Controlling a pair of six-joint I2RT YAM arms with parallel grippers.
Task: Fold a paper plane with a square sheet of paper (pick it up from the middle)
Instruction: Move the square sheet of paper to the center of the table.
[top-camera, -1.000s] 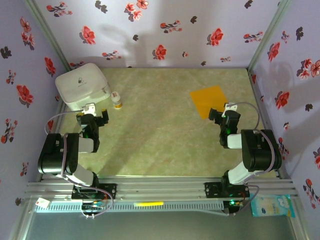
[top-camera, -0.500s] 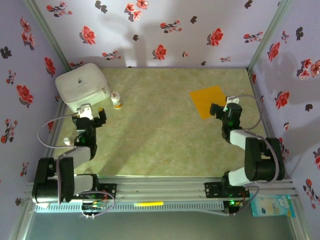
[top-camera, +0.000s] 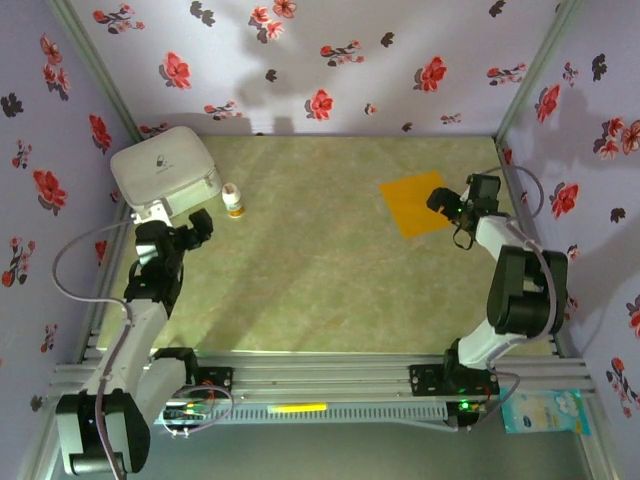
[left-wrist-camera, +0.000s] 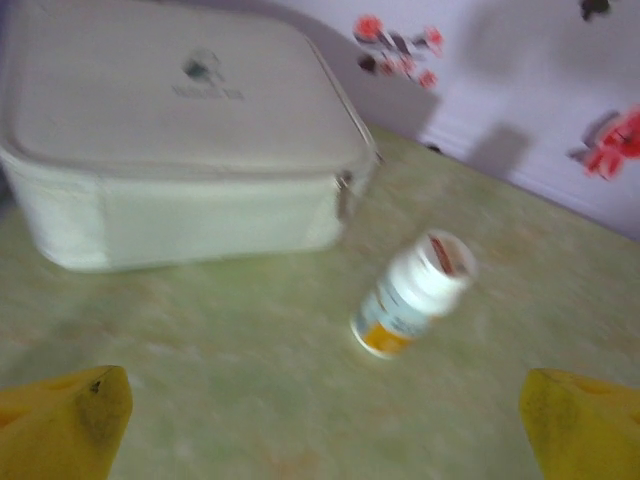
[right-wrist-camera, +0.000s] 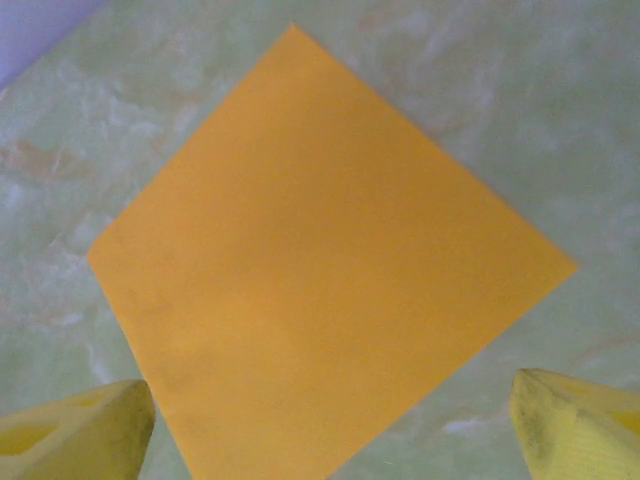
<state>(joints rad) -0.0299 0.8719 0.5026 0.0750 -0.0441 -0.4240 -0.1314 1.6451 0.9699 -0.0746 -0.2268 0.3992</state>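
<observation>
Nearest the camera, on the pale green marbled worktop (top-camera: 320, 270), the left pincer (top-camera: 195, 228) has its yellow-padded fingers spread wide and holds nothing. In its wrist view, the small white plastic bottle with an orange cap (left-wrist-camera: 412, 292) stands upright on the worktop ahead of it. Further back is a rounded white zip case (left-wrist-camera: 180, 180) with a matte, fabric-like skin.

On the right, the right pincer (top-camera: 448, 203) hangs at the near right edge of the thin square sheet of bright orange paper (top-camera: 418, 202). Its fingers are also well apart and empty. In the wrist view they straddle the sheet's lower corner (right-wrist-camera: 320, 270).

The sheet lies flat on the far right part of the worktop, turned like a diamond. It is smooth, with no crease, and its edges are crisp.

My reading is that the task has barely begun: no fold has been made and the sheet has not been lifted. The pick-up from the middle and every fold are yet to do. Flat, thin paper on a smooth surface will likely be awkward to pinch.

Behind everything is lilac wallpaper (top-camera: 300, 60) with red flowers.
</observation>
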